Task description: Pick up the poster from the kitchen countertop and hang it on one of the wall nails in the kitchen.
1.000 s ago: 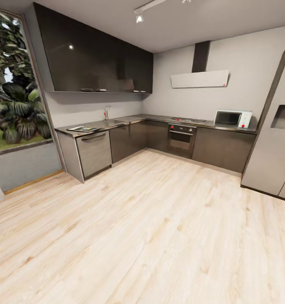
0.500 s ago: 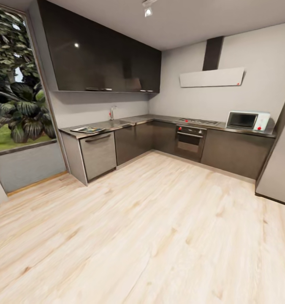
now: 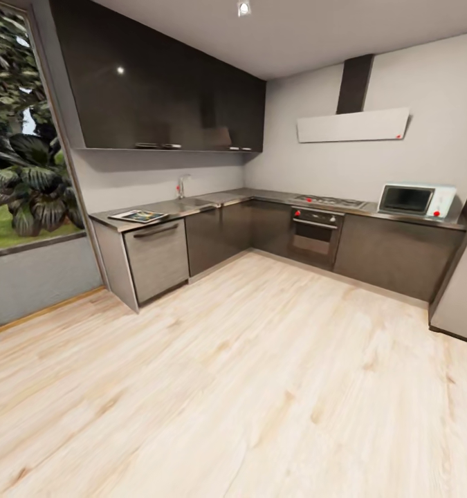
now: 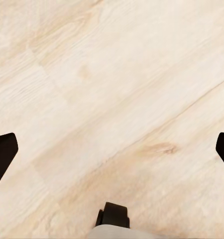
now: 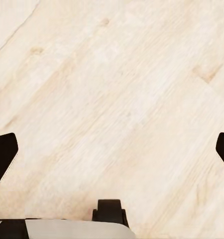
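The poster (image 3: 139, 216) lies flat at the left end of the kitchen countertop (image 3: 212, 202), a colourful rectangle in a dark frame, far across the room in the head view. My left gripper (image 4: 112, 149) is open over bare wooden floor, its dark fingertips (image 4: 2, 157) at the frame's sides. My right gripper (image 5: 112, 149) is open too, above the same pale floor, with nothing between its fingers. No wall nail can be made out at this distance.
A sink with a chrome tap (image 3: 181, 187) sits beyond the poster. Oven (image 3: 314, 235), hob and a white microwave (image 3: 414, 200) line the back run. Dark wall cabinets (image 3: 164, 104) hang above. A large window (image 3: 22, 152) is at left, a fridge (image 3: 465, 290) at right. Pale wood floor (image 3: 261, 380) stretches ahead.
The whole head view has shifted: the camera has turned and come a little closer to the kitchen, so the counter sits slightly larger and the fridge has slid towards the right edge.
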You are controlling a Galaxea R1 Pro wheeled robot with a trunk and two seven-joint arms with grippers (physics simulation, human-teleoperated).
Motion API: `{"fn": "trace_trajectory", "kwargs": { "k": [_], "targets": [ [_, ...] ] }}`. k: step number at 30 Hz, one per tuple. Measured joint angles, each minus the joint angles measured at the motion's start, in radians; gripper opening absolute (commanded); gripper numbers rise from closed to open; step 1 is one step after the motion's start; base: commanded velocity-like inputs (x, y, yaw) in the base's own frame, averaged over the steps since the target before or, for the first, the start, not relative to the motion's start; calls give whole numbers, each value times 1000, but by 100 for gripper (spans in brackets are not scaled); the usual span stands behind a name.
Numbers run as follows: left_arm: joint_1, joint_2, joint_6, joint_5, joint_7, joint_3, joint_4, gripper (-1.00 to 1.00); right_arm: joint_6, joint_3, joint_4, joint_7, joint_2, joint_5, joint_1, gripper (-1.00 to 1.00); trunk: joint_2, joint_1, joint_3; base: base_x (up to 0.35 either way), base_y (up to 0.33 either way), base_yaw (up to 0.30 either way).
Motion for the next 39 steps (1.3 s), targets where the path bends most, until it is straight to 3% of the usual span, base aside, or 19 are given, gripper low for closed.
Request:
{"fn": "trace_trajectory", "kwargs": {
  "k": [14, 39],
  "targets": [
    [0, 0, 0, 0, 0, 0, 0, 100, -1, 0, -1, 0, 0, 0, 0, 100, 0, 0, 0, 340, -1, 27],
    [0, 0, 0, 0, 0, 0, 0, 100, -3, 0, -3, -1, 2, 0, 0, 100, 0, 0, 0, 340, -82, 271]
  ]
}}
